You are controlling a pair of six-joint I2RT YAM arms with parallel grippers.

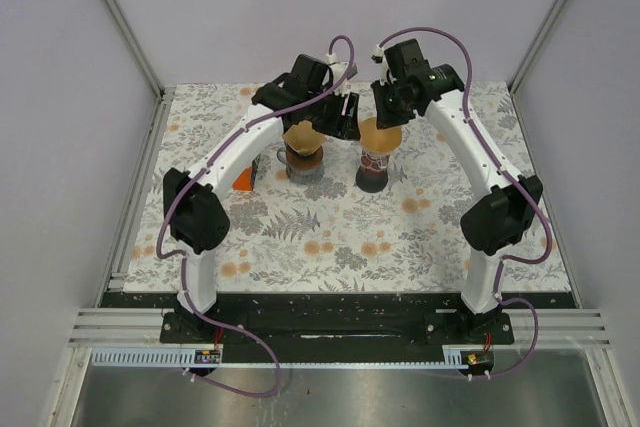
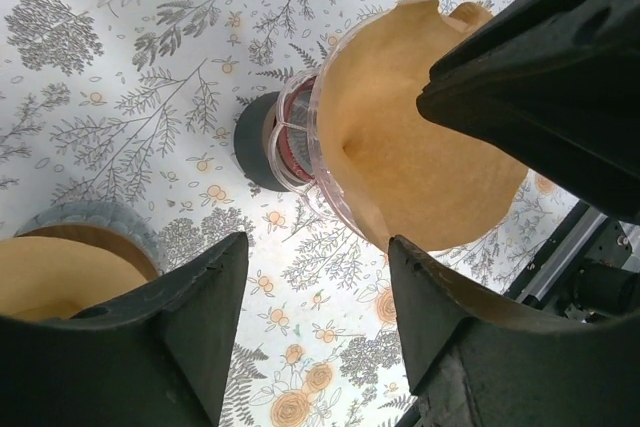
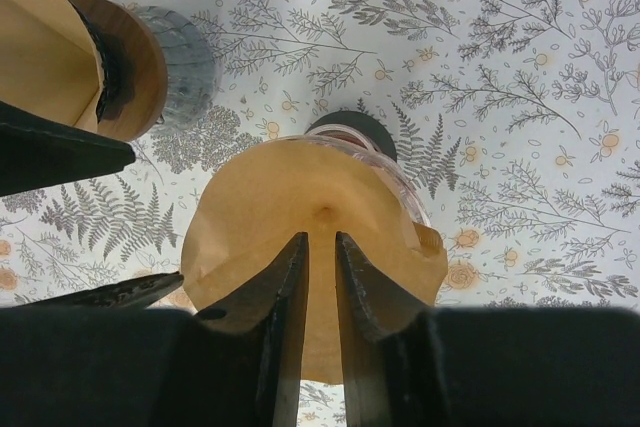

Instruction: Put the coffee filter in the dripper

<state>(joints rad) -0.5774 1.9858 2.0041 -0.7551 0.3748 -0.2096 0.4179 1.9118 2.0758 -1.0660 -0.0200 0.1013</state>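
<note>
Left fingers (image 2: 190,347) are spread wide and hold nothing, hanging above the floral tabletop (image 1: 330,237) just left of the dripper (image 3: 405,187). Right fingers (image 3: 280,327) are drawn nearly together, with a thin slit between them, over the far edge of the coffee filter (image 3: 300,207). Whether they pinch the paper I cannot tell. The coffee filter sits opened inside the dripper at far centre, with another brown cone (image 1: 303,139) just to its left.

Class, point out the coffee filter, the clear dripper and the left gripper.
coffee filter (image 3: 300,197), right wrist view, its inner paper wall.
clear dripper (image 2: 303,137), left wrist view, its ribbed wall beside the filter.
left gripper (image 2: 318,247), left wrist view, midway between its open jaws.
</note>
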